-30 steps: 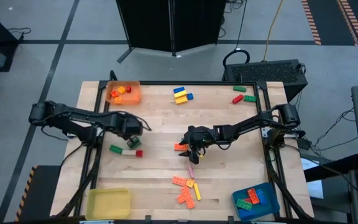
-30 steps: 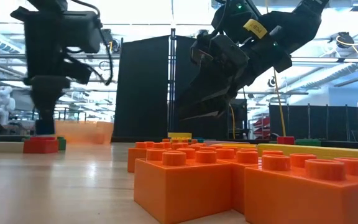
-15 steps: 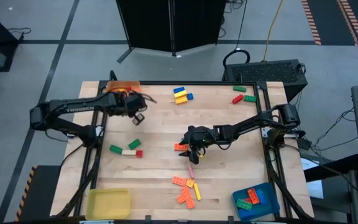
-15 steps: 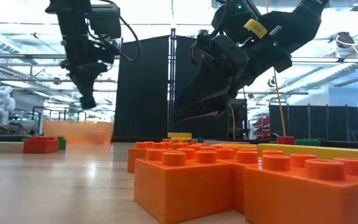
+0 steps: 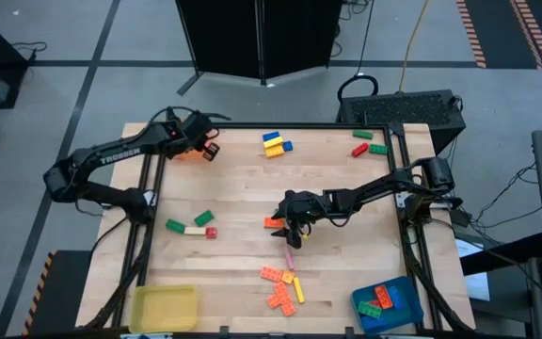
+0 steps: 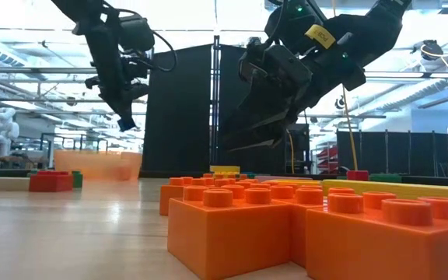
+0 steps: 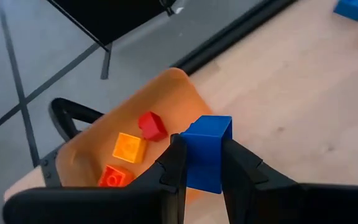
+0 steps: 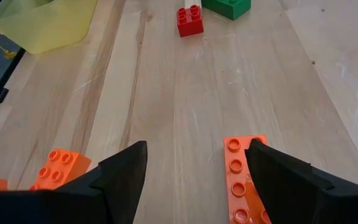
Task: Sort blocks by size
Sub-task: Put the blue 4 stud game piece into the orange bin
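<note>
Near the front edge of the table [image 5: 243, 202] sit a yellow tray [image 5: 164, 308] in one corner and a blue tray [image 5: 387, 304] with blocks inside in the other; between them lies a bunch of orange blocks [image 5: 281, 287]; a bit farther in, toward the left edge, a green, a cream and a red block [image 5: 191, 226] lie together; in the middle of the table the right gripper [image 5: 288, 229] hangs low with its fingers spread wide, holding nothing, just by an orange block [image 8: 244, 177]; at the back edge sit blue and yellow blocks [image 5: 274, 143] and a red and green pair [image 5: 369, 142]; over the back left corner the left gripper [image 7: 201, 163] pinches a small blue block [image 7: 206, 151] above the orange tray [image 7: 166, 99], which has red and orange blocks in it.
</note>
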You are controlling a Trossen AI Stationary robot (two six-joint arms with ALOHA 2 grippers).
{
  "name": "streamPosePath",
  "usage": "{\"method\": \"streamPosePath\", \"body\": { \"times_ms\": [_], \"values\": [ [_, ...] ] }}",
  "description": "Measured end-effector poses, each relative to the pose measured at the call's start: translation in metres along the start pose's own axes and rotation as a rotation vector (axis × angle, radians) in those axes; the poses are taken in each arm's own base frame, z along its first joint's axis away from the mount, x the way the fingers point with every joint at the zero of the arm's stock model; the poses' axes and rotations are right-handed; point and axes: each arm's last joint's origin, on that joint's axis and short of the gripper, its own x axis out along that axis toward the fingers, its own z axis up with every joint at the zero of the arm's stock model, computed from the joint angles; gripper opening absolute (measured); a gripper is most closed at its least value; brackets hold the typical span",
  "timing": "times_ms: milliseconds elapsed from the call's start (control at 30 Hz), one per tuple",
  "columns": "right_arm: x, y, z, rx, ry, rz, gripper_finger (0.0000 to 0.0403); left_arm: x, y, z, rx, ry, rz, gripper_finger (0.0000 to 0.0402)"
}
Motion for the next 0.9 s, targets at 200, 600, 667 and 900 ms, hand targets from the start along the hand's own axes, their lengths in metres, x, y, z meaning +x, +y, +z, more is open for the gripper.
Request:
{"method": "streamPosePath", "body": {
  "times_ms": [200,600,667,900],
  "values": [
    [0.0,0.0,0.0,0.0,0.0,0.0,0.0267,0.007,0.015,0.002,-0.04,0.014,0.039,0.0065],
    [0.0,0.0,0.0,0.0,0.0,0.0,0.0267,0.013,0.032,0.003,-0.059,0.039,0.072,0.008],
    [0.0,0.0,0.0,0.0,0.0,0.0,0.0267,0.014,0.033,0.002,-0.06,0.048,0.052,0.0081],
    [0.0,0.0,0.0,0.0,0.0,0.0,0.0267,0.021,0.03,0.001,-0.046,0.085,0.009,0.0081]
  ]
}}
